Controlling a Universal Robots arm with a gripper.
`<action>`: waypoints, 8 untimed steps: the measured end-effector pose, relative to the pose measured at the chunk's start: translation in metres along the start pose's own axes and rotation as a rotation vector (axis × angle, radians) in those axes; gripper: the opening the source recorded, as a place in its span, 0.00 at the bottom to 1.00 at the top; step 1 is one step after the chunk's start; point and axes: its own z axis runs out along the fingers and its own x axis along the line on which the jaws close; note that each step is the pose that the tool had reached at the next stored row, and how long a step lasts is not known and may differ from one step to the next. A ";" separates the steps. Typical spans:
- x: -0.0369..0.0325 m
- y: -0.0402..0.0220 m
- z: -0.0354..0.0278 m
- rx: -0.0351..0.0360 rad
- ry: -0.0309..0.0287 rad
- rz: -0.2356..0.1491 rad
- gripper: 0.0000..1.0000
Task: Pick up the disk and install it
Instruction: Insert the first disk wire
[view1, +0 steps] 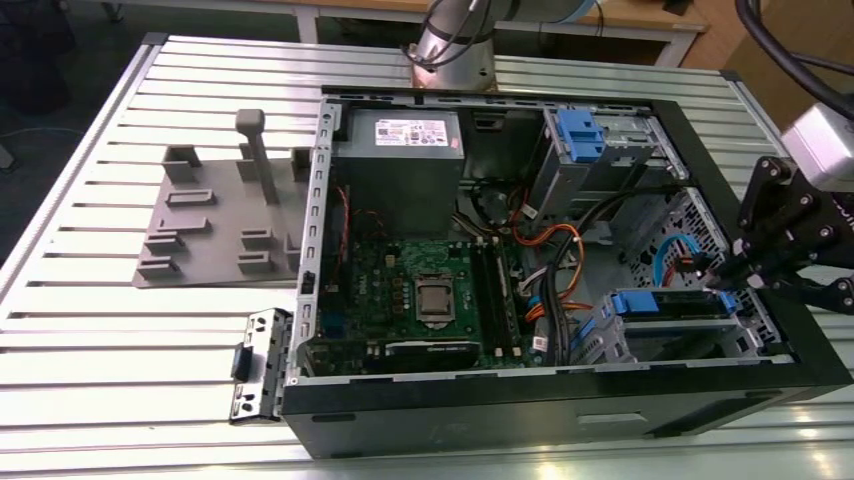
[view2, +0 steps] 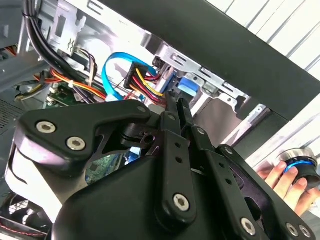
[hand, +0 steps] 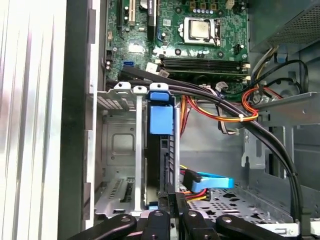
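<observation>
Exterior view shows our gripper closed narrow at the disk, seated on edge in its bay inside the computer case. We judge it rigid, fairly heavy, shock-sensitive; hold its blue carrier edges.

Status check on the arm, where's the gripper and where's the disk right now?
Gripper at the case's lower drive bay, fingers together. Disk standing edgewise in that bay, blue carrier tab showing. Blue cable and black cables close beside the bay.
</observation>
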 end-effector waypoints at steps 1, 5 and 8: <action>0.0011 0.0001 0.0009 0.0000 -0.0010 0.000 0.16; 0.0024 0.0012 0.0053 0.0001 -0.0024 0.000 0.16; 0.0026 0.0024 0.0080 0.0001 -0.0026 0.000 0.16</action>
